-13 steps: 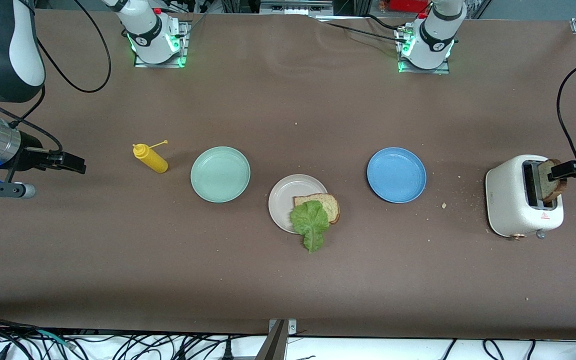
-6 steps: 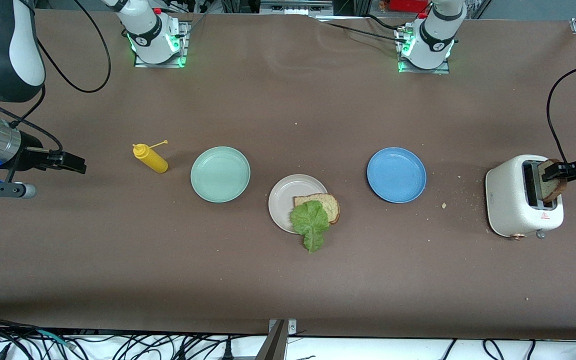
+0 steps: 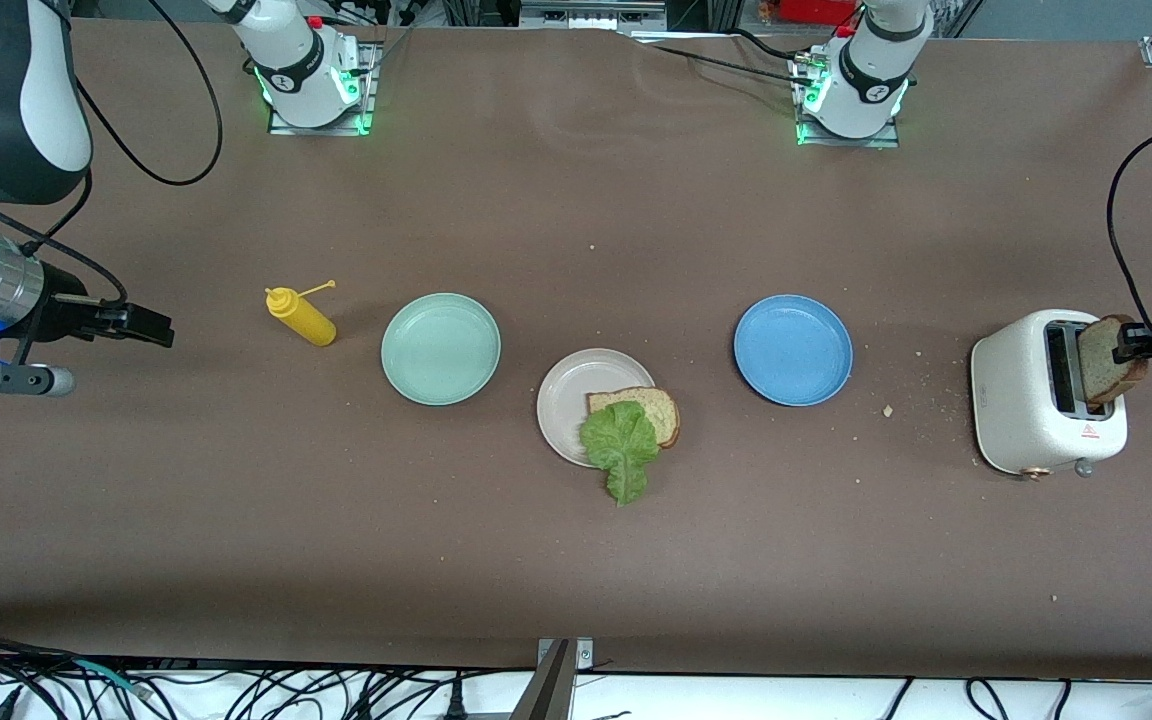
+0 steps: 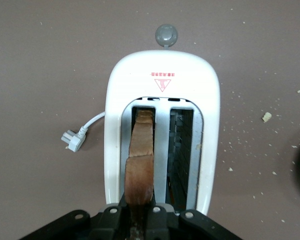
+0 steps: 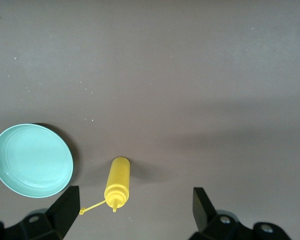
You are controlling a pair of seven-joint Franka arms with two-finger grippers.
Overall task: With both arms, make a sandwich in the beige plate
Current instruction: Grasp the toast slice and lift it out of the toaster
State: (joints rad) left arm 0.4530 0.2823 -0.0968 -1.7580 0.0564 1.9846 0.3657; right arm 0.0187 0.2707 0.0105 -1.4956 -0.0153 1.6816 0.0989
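three plates (image 3: 793, 349), two bread slices (image 3: 648, 407), one toaster (image 3: 1031, 400)

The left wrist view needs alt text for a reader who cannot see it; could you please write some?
Seen from above, the left gripper is shut on a browned slice of toasted bread standing in one slot of a white two-slot toaster; the other slot is empty. The toaster sits on a brown table scattered with crumbs, its white plug lying loose beside it.
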